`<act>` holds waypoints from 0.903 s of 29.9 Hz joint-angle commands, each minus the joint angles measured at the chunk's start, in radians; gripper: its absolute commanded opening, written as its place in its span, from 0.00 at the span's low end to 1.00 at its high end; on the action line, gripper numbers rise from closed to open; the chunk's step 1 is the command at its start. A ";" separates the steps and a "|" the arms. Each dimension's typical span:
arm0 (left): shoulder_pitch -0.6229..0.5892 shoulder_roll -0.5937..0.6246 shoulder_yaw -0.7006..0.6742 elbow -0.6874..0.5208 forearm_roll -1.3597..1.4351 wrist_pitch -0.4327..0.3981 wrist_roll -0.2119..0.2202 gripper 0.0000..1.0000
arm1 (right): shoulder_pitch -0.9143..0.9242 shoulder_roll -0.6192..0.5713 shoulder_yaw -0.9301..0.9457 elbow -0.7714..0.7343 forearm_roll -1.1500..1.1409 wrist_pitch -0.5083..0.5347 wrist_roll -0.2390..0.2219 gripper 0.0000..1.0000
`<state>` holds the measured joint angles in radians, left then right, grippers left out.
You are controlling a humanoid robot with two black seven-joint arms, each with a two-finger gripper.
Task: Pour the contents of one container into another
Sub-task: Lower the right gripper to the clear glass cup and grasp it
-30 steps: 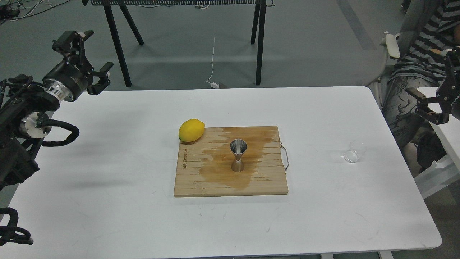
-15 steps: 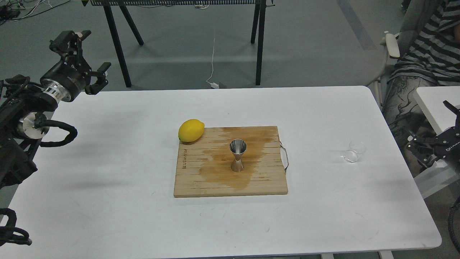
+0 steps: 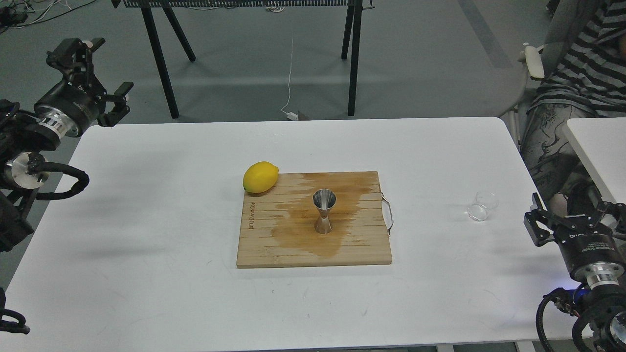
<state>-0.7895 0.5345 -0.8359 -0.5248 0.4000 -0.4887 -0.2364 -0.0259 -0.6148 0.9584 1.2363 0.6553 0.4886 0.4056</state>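
The jigger (image 3: 324, 211) stands upright on the wet board (image 3: 274, 244) ready for filling, while the spread, empty right gripper (image 3: 567, 215) sits near the glass cup (image 3: 481, 206) on the bench (image 3: 146, 244), presumably to grasp it.

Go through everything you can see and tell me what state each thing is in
glass cup: upright on the table, apart from the board
jigger: upright on the wet patch
cutting board: flat, stained wet across the middle
lemon: whole, at the board's far left corner
left gripper: open, empty, raised off the table's corner
right gripper: open, empty, near the cup
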 commanded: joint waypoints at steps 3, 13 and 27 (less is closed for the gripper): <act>0.001 0.001 0.001 0.000 0.000 0.000 0.000 1.00 | -0.003 0.082 0.039 -0.004 0.013 -0.085 0.001 0.99; 0.001 0.002 0.001 0.000 -0.001 0.000 0.000 0.99 | 0.006 0.161 0.109 0.009 0.012 -0.367 0.001 0.99; 0.003 0.001 0.000 0.000 -0.001 0.000 0.000 0.99 | 0.064 0.224 0.092 -0.003 -0.008 -0.370 -0.041 0.99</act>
<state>-0.7879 0.5357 -0.8354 -0.5246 0.3992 -0.4887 -0.2364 0.0290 -0.4079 1.0507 1.2399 0.6482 0.1231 0.3696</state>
